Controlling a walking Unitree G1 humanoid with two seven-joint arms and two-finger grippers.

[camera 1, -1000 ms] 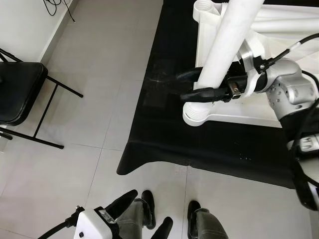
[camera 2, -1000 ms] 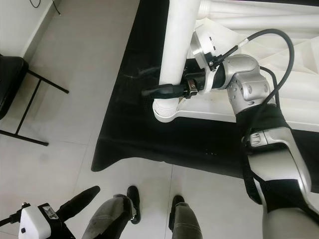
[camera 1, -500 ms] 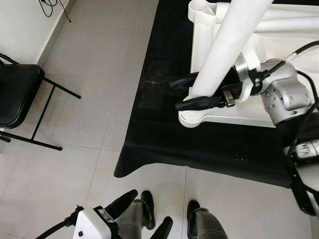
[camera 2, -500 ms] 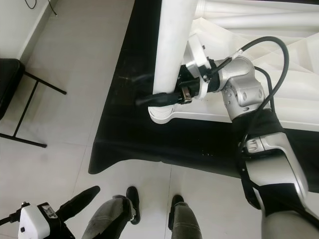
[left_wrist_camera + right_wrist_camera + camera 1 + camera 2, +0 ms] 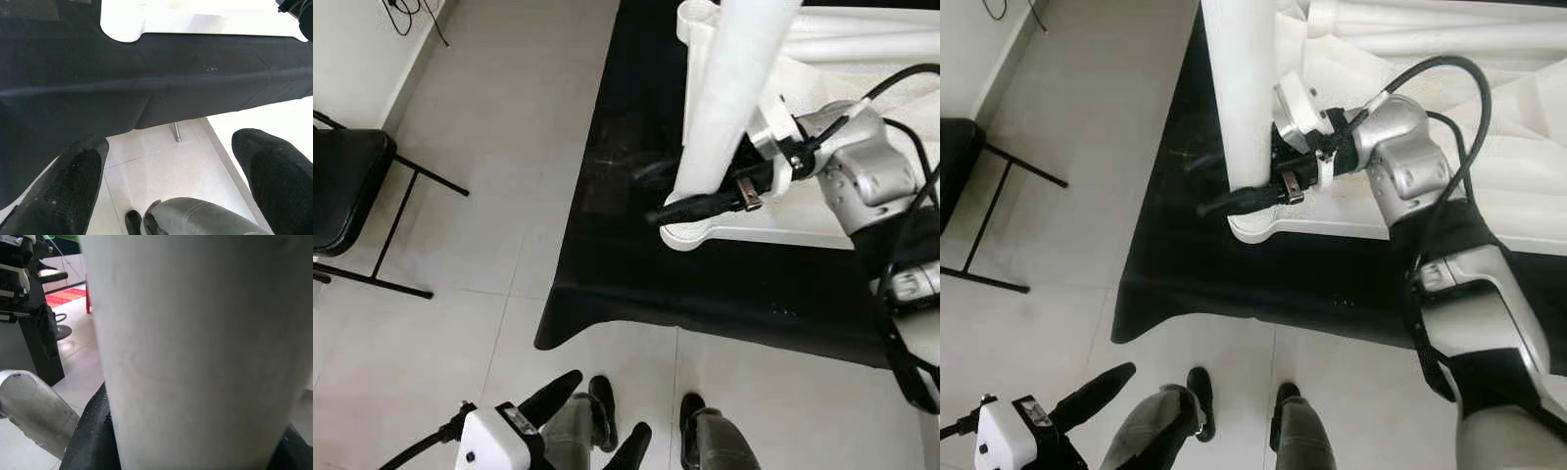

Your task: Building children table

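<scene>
a: right gripper (image 5: 671, 196) is wrapped around the white table leg (image 5: 732, 93), one black finger on each side of the tube, clamped onto it low down near its bottom end.

b: and where's that leg sitting?

a: it stands nearly upright, leaning a touch, with its foot at the round corner socket (image 5: 690, 232) of the white table frame (image 5: 822, 225). whether it's seated in the socket or just over it, i can't tell from here.

b: the frame itself?

a: lying flat on a black mat (image 5: 607, 255) spread over a table. a second ribbed socket (image 5: 697, 14) shows at the frame's far corner.

b: wrist camera on that side?

a: the leg's white surface right up close, with the black pads (image 5: 93, 440) pressed against it on both edges.

b: left arm?

a: left gripper (image 5: 597, 421) hangs low by the robot's own legs, fingers spread wide apart, holding nothing. its wrist view looks past the two black fingertips (image 5: 80, 181) to the mat's edge and the frame's corner beyond.

b: anything else around?

a: a black folding chair (image 5: 347, 186) off to the robot's left, well apart from the mat, and a cable (image 5: 411, 12) against the wall.
</scene>
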